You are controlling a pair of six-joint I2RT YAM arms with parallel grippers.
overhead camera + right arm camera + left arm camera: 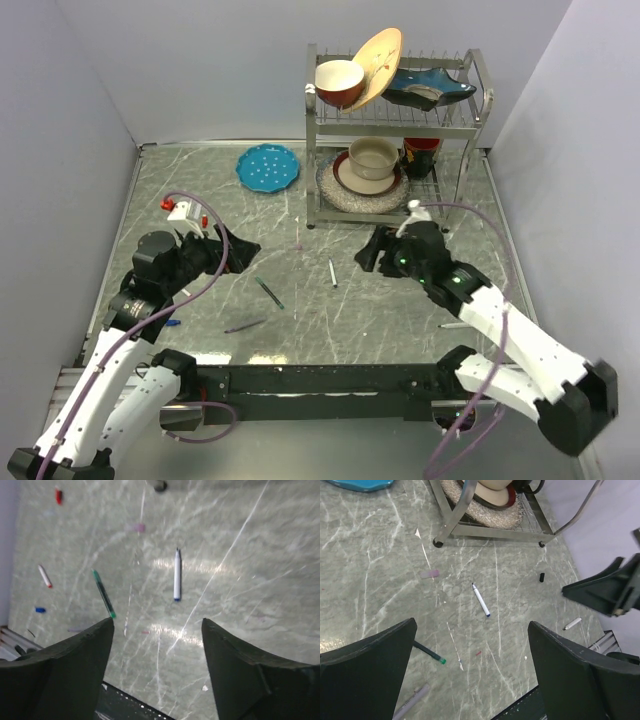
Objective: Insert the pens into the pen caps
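Note:
A white pen with a blue end (333, 273) (481, 600) (177, 575) lies mid-table between the arms. A dark green pen (268, 292) (429, 652) (103, 593) lies left of it. Another white pen (572, 624) (452, 324) lies under the right arm. A red-ended white pen (45, 576), a red cap (58, 496) (166, 204) and a blue cap (40, 610) (172, 322) lie at far left. A black cap (541, 577) sits near the rack. My left gripper (250, 248) (472, 625) and right gripper (365, 255) (157, 621) hover open, holding nothing.
A metal dish rack (395, 130) (495, 530) with bowls and plates stands at the back right. A blue plate (268, 166) lies left of it. A grey pen-like stick (245, 326) (412, 700) lies near the front. A black rail (320, 380) runs along the near edge.

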